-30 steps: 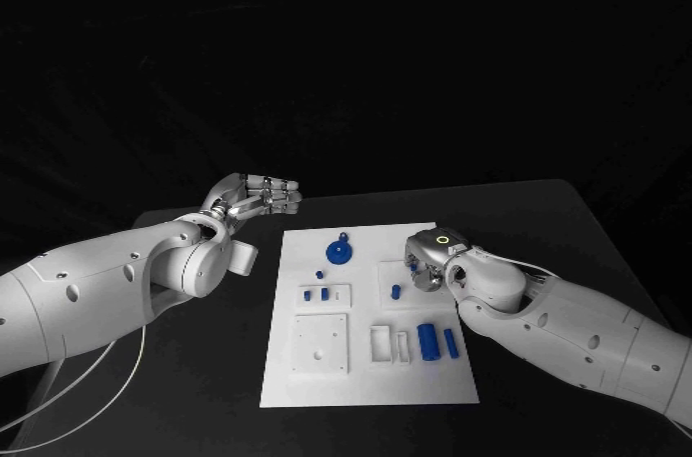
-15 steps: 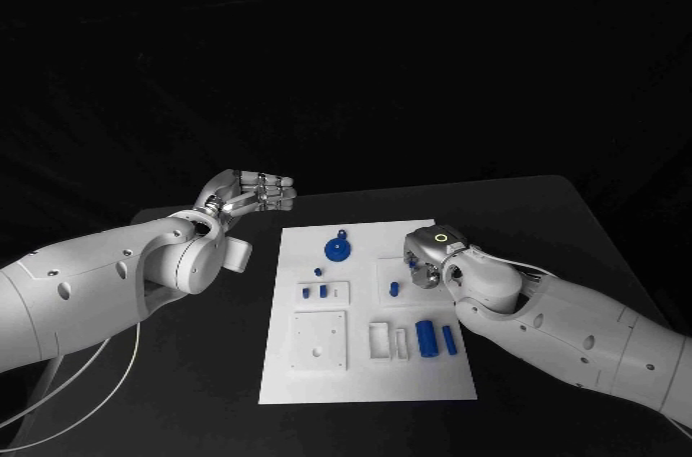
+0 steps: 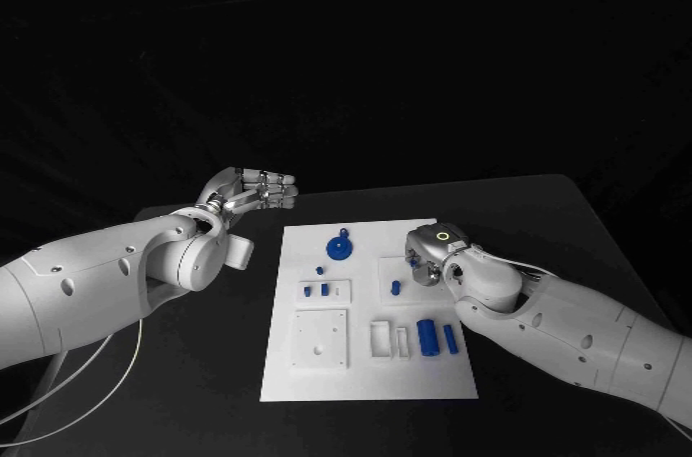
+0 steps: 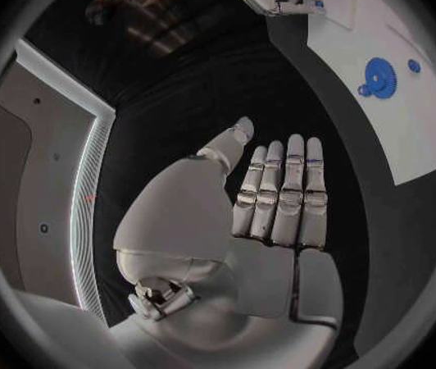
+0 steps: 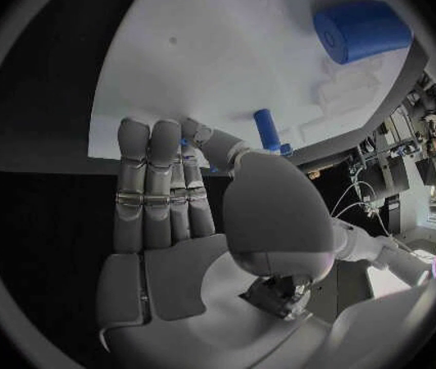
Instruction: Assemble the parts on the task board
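The white task board (image 3: 368, 372) lies in the middle of the black table. On it are a blue gear (image 3: 339, 249), two small blue pegs (image 3: 317, 290), a standing blue peg (image 3: 395, 288) and a thick blue cylinder (image 3: 428, 337) beside a thinner one (image 3: 451, 338). My right hand (image 3: 427, 259) hovers low over the board's right middle. Its thumb (image 5: 213, 143) is pressed to its straight fingers, with a bit of a small blue part (image 5: 185, 142) showing between them. The peg (image 5: 267, 129) stands just past the thumb. My left hand (image 3: 254, 192) is off the board's far left corner, fingers straight and holding nothing.
White raised fixtures sit on the board: a square plate (image 3: 320, 339) at the near left and a slotted block (image 3: 384, 339) beside the cylinders. The gear (image 4: 382, 78) and board edge (image 4: 402, 131) lie ahead of my left hand. Bare black table surrounds the board.
My left hand has stayed where it was. My right hand stays at the same spot over the board.
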### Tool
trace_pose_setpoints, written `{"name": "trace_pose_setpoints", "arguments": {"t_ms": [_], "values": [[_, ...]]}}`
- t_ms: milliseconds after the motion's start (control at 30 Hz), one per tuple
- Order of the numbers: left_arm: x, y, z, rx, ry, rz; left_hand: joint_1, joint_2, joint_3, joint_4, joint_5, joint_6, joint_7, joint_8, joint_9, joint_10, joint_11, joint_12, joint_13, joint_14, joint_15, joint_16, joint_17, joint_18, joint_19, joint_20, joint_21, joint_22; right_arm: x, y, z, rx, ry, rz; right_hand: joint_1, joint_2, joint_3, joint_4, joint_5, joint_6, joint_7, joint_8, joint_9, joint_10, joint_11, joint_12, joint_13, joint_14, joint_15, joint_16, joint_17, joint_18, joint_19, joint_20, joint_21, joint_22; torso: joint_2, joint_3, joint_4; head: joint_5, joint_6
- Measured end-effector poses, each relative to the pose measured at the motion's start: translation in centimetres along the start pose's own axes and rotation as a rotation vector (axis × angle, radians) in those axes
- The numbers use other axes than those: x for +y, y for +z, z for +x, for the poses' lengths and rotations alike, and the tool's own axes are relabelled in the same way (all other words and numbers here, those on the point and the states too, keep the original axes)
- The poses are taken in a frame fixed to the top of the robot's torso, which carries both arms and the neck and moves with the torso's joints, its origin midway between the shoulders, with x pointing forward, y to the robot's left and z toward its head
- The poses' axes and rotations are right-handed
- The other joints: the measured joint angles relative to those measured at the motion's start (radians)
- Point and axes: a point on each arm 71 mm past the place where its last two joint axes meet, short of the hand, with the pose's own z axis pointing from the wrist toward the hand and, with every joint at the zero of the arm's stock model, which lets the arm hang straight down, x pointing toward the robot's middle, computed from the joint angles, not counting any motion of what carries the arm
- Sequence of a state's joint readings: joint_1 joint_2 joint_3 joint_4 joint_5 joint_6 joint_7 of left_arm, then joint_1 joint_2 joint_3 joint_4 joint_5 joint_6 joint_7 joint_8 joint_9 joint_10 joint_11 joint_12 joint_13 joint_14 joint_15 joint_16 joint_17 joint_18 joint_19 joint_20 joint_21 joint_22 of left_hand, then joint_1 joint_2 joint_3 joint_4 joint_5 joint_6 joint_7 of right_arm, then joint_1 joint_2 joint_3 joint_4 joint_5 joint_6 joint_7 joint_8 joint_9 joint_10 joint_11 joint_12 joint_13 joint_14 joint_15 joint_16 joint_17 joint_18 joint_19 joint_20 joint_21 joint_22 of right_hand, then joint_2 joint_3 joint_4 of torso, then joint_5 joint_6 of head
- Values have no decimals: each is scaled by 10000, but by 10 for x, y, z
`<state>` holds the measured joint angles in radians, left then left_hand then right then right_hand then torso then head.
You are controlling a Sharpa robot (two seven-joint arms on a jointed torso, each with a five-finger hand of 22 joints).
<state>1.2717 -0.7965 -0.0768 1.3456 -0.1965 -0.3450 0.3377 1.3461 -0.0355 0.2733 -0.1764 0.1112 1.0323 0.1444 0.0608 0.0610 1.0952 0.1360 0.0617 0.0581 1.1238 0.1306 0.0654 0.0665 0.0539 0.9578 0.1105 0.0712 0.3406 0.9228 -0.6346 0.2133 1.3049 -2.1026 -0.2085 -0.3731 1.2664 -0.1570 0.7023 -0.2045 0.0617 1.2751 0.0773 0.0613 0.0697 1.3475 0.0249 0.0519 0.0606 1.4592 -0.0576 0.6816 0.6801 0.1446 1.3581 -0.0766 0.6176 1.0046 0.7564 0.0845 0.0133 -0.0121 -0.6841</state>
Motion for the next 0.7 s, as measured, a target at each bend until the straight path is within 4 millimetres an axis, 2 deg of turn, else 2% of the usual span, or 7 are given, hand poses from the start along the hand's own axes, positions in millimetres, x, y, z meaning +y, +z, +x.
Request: {"name": "trace_pose_setpoints", "arguments": {"t_ms": [200, 467, 700], "values": [[0, 0, -1, -26, 11, -7, 0, 0, 0, 0, 0, 0, 0, 0, 0, 0, 0, 0, 0, 0, 0, 0, 0, 0, 0, 0, 0, -30, 0, 1, 0, -95, 38, 7, -13, 61, -52, -86, 0, 86, -17, -1, -2, 92, -17, 46, 0, -16, -20, 39, -5, -88, 97, -89, -62, 312, -5, 4, 0, 23, -30], [1, 2, -4, -118, 52, -26, 0, 0, -11, -11, 0, 0, 0, 0, -1, 0, 0, 0, 0, 0, 0, 0, 0, -1, 0, 0, 0, -46, 3, -1, -1, -245, 122, -35, -65, 113, -41, -125, -8, 153, -19, -24, -1, 129, -51, 47, 2, 1, -70, 95, -21, -211, 230, -125, -307, 688, -12, 7, 5, 127, -56], [3, 3, -7, -203, 91, -42, 0, 0, -27, -27, 0, 0, 0, 0, -1, 0, 0, 0, 0, 0, 0, 0, 0, -1, 0, 0, 0, -61, 9, -3, -13, -602, 388, -228, -65, 112, -26, -147, -37, 183, -49, -33, 8, 130, -52, 47, 53, 1, -70, 97, -30, -223, 358, -141, -524, 1102, -19, 0, 10, 186, -64]]}}
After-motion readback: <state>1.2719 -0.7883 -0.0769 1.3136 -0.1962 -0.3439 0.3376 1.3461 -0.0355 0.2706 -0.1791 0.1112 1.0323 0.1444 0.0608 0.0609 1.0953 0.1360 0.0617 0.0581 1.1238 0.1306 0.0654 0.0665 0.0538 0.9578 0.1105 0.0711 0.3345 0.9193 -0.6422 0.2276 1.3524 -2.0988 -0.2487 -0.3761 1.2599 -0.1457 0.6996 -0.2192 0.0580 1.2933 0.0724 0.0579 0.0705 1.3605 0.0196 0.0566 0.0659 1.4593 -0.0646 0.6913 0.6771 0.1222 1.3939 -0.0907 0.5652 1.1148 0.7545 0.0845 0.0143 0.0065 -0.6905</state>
